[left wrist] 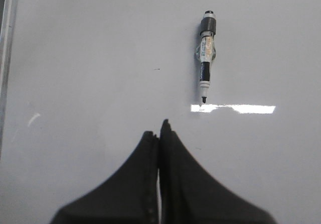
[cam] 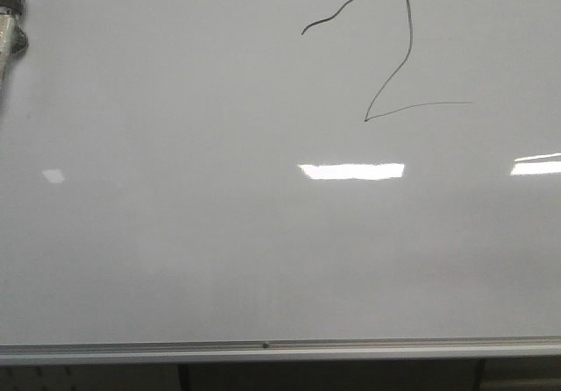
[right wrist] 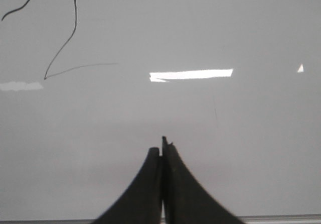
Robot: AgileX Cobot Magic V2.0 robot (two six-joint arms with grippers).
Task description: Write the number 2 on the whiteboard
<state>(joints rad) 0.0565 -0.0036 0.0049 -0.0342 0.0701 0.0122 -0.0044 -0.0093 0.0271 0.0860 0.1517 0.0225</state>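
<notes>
While both pincers are sitting clenched on nothing — the left gripper (left wrist: 159, 133) and the right gripper (right wrist: 163, 148) — the marker (left wrist: 206, 58) is lying loose on the whiteboard (cam: 175, 259). The number 2 (cam: 390, 53) is standing finished, upper right — so I judge the arms should be keeping clear of the ink.

I see bright ceiling-light glare (cam: 351, 171) in strips on the glossy surface; below it, a dark gap (cam: 333, 375), details unclear.
</notes>
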